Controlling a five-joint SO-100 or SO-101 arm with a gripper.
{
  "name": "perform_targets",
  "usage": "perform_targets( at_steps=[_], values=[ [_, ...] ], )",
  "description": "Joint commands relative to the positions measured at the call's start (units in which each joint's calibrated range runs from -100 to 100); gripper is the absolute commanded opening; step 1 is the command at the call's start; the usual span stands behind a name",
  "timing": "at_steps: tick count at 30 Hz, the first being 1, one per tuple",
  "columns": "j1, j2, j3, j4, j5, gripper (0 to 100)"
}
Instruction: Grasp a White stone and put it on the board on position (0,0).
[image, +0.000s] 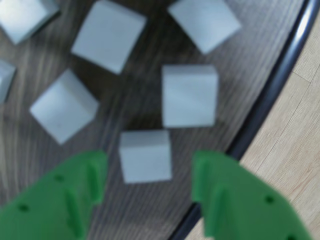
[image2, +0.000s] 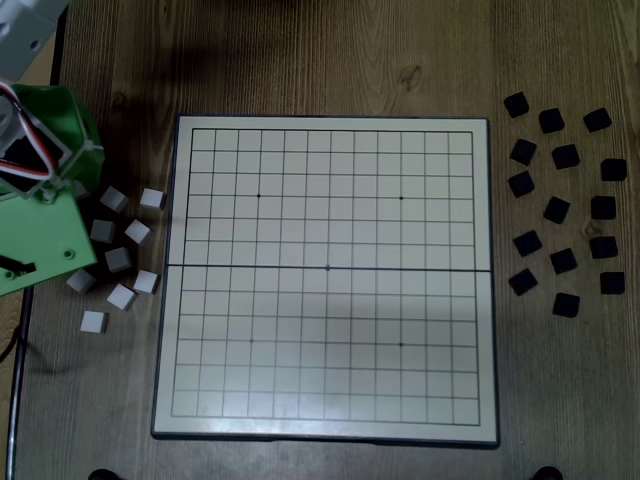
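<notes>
In the wrist view the two green fingers (image: 147, 197) stand apart, open, with nothing between the pads. One White stone (image: 145, 156) lies on the dark wood-grain table (image: 250, 60) in the gap between them, near the tips and touching neither. More white blocks (image: 109, 35) lie scattered beyond it, each apart from its neighbours, one of them (image: 189, 95) just beyond the stone and to its right. A dark table edge (image: 270, 95) curves down the right side, with pale floor (image: 300, 125) past it.

The fixed view shows none of that gap: the green arm body (image2: 40, 190) covers the fingers, so only the wrist view tells how they stand. It does show the whole layout. The board (image2: 325, 280) lies flat in the middle of the table, with no piece on its grid. Position (0,0) (image2: 328, 268), the dotted crossing on the dark middle line, is bare. The white cluster (image2: 120, 255) sits off the board's left edge, partly under the arm. The black blocks (image2: 562, 200) are spread out well apart on the table to the board's right.
</notes>
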Motion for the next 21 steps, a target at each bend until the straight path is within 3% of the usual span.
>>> perform_targets(
  at_steps=[1,21],
  values=[
    [1.3,-2.0,-0.4,-1.2,0.0,14],
    [1.6,-2.1,3.5,-3.9,0.1,14]
  ],
)
